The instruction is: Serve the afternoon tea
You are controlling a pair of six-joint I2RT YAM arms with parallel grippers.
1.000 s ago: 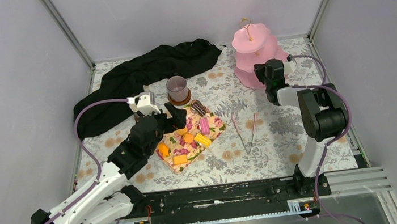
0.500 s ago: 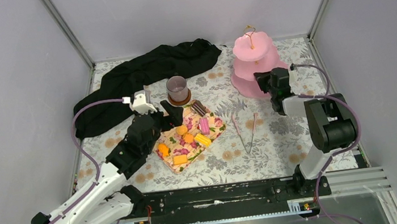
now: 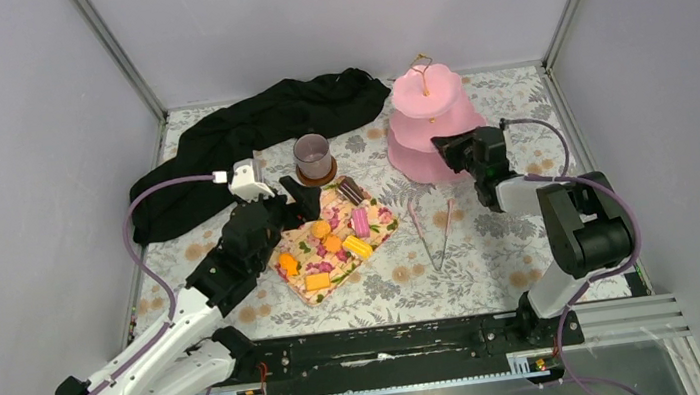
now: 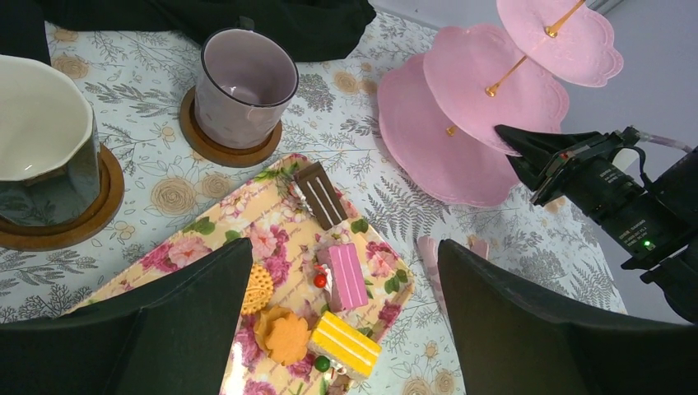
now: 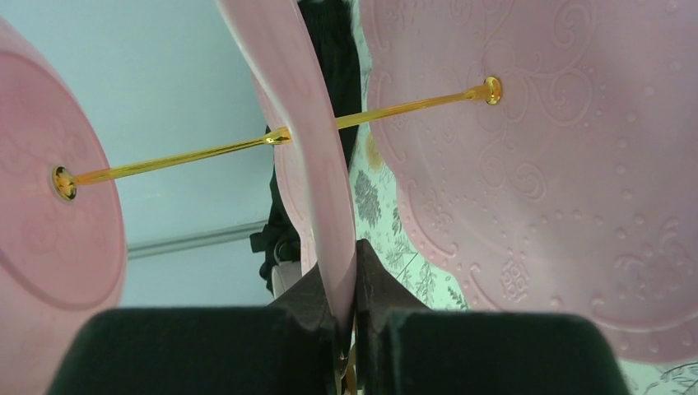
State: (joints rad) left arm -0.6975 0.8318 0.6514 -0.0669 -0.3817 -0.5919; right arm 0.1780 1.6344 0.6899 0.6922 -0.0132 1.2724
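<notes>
Right tool (image 3: 450, 145): clamped tight on the thin rim of the pink stand's (image 3: 424, 113) middle tier.
Left tool (image 4: 346, 280): wide apart and empty, above the toy cakes (image 3: 336, 242).
Cakes: on the floral tray (image 3: 308, 285), mid-counter.
Mugs: mauve-grey mug (image 3: 312, 155) and cream-lined dark mug (image 4: 41, 148) sit on coasters beside the tray.
Slip risk: the one-sided rim pinch may let the stand twist free.
Topple risk: dragging it could tip the tall stand onto the mugs.
</notes>
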